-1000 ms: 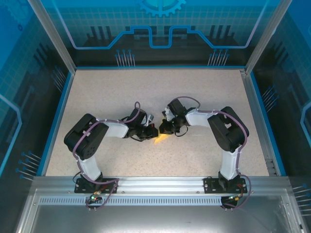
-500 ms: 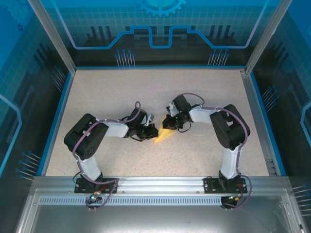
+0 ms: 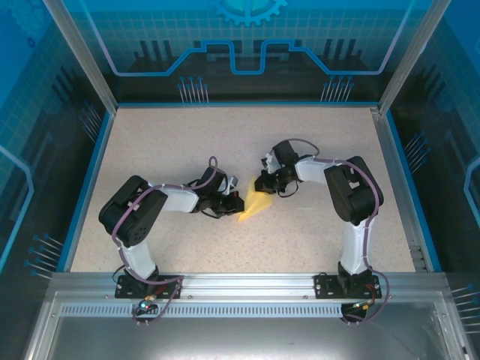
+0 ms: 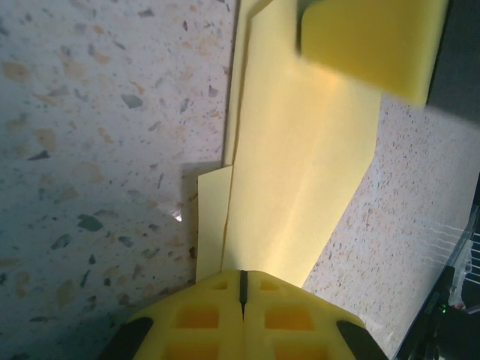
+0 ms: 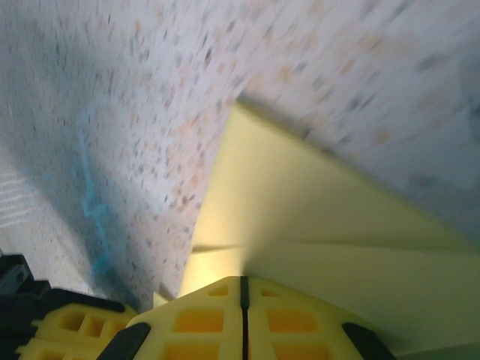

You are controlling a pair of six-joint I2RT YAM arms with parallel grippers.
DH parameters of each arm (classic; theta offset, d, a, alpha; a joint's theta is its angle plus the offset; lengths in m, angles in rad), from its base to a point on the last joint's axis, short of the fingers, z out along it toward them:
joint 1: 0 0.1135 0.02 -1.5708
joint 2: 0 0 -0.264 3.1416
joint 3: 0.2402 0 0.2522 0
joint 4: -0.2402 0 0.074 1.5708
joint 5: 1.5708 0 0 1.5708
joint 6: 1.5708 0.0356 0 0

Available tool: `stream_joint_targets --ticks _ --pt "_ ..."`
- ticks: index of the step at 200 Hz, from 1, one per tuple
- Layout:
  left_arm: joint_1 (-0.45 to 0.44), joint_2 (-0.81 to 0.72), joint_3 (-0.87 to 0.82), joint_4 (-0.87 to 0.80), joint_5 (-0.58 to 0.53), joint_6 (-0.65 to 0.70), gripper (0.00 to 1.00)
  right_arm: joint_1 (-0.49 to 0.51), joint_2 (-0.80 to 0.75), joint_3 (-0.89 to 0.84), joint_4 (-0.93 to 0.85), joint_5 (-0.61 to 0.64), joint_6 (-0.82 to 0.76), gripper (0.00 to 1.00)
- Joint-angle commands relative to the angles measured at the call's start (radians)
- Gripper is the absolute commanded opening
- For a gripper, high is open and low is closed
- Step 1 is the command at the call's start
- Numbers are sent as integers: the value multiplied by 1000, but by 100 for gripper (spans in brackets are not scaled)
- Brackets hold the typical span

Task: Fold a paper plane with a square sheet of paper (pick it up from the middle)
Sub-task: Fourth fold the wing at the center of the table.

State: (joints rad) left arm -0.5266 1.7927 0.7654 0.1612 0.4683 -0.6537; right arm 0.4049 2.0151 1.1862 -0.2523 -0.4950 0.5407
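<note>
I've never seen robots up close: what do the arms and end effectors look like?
The left arm and right arm have chunky black joints linked by white shells, with purple cables looping alongside. The left end effector and right end effector have yellow fingers with square recesses.

tabletop (image 3: 187, 142): beige, fine dark and tan speckle, fills the middle of the top view; same speckle close up in the left wrist view (image 4: 90, 150), blurred in the right wrist view (image 5: 337, 67)
table edging (image 3: 84, 196): blue strip on left, back and right sides
back wall (image 3: 247, 45): clear blue panel with printed circuit-style lines
gear graphic (image 3: 250, 9): top centre, cut off by the frame
side panels (image 3: 30, 150): same blue print, left and right
corner posts (image 3: 79, 52): silver metal, slanting in from upper left and upper right
mounting rail (image 3: 247, 283): silver extrusion across the lower frame
slotted strip (image 3: 247, 307): just below the rail
metal sheet (image 3: 225, 337): grey, bottom edge
</note>
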Motion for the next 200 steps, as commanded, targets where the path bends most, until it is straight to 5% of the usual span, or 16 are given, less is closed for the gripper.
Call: stream_joint_targets --ticks 1,86,124,164,200 --pt "5 18 -22 -152 -50 26 0 -65 47 52 -33 74 -36 7" --pt "5 16 -24 -147 -47 22 0 -174 108 150 -64 66 -38 8" --pt "5 18 -20 -148 -48 21 0 -200 3 145 -20 31 -38 8" --pt "6 18 -16 -147 -50 19 0 -117 -185 -3 25 20 -21 9" --pt "5 19 -13 -149 -51 19 0 27 -198 -112 51 50 50 7"
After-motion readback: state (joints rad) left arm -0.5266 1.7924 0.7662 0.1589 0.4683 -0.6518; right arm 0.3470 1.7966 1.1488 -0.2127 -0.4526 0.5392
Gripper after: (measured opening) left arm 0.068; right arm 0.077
